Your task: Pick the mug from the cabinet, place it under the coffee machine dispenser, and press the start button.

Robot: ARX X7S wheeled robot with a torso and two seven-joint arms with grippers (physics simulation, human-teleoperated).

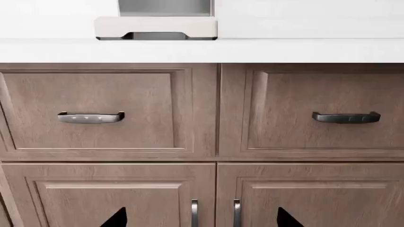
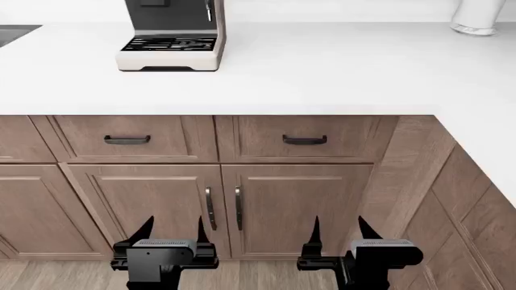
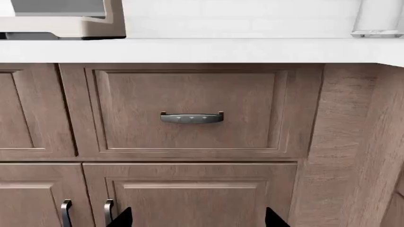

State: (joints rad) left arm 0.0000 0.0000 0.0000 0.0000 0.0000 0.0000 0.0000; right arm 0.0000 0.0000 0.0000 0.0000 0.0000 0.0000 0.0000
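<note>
both grippers hung low in front of the closed cabinet doors [image 2: 217, 208], left gripper [image 2: 171, 228] and right gripper [image 2: 339, 228] each with fingers spread apart, nothing between them. plenty of open air around both, though the right one sat close to the side cabinet run [image 2: 467, 193] that juts out at the corner. the coffee machine [image 2: 171, 36] stood well back from the white countertop [image 2: 322, 72] front edge, its black drip grille [image 2: 169, 43] bare. the dispenser was cut off by the top of the head view. the mug wasn't visible anywhere, so couldn't tell where it was. a larger white vessel [image 2: 477, 17] sat at the far right corner.
</note>
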